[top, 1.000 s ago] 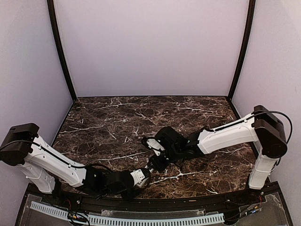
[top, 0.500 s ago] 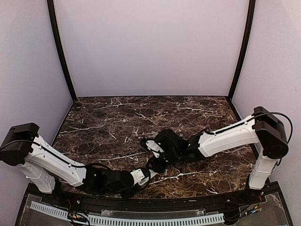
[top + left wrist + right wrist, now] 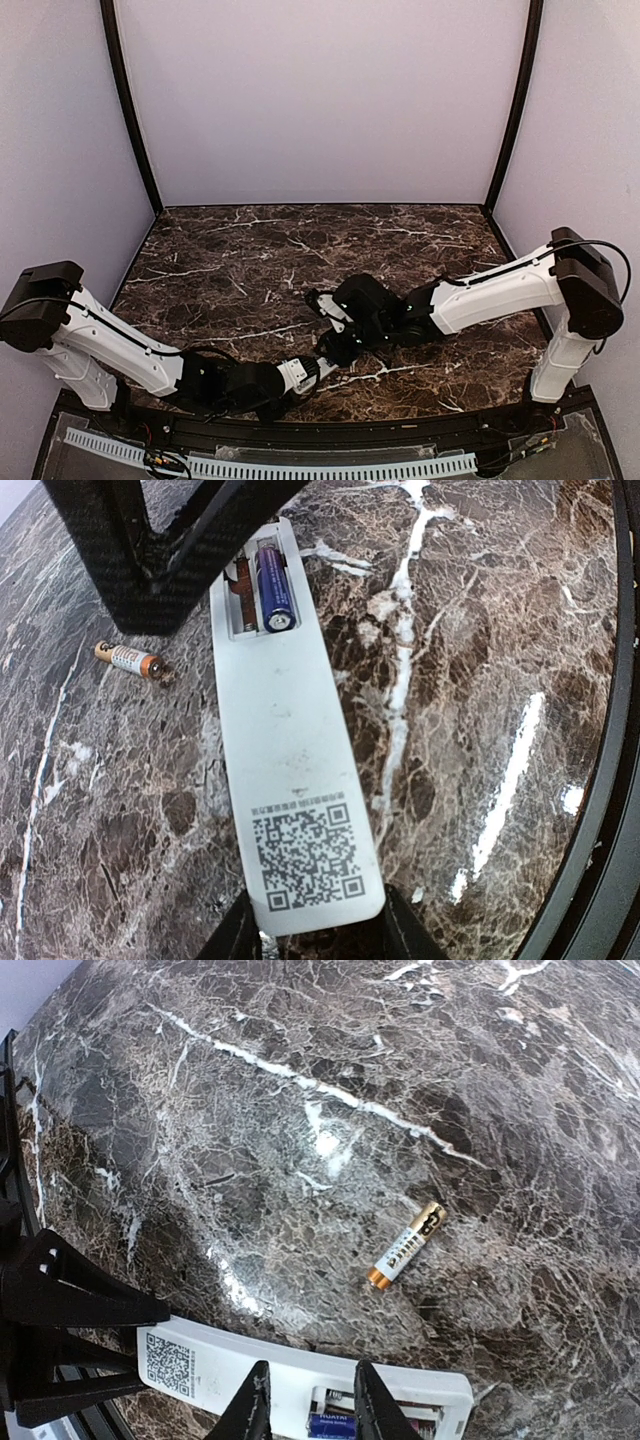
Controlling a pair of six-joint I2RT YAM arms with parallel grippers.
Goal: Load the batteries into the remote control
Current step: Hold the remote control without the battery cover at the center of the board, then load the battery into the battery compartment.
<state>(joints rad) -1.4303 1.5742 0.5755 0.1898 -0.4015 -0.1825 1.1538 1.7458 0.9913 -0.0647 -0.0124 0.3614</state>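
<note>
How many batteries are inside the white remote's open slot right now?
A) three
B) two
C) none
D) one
D: one blue battery lies in the open slot of the remote, the space beside it is empty, and a second battery lies loose on the table.

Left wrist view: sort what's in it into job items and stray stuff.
Job:
- remote control, back up, compartment open
- blue battery, seated in the compartment
- gold battery, loose beside the remote
- left gripper, clamped on the remote's QR end

Stray:
- marble tabletop, merely the surface underneath
</note>
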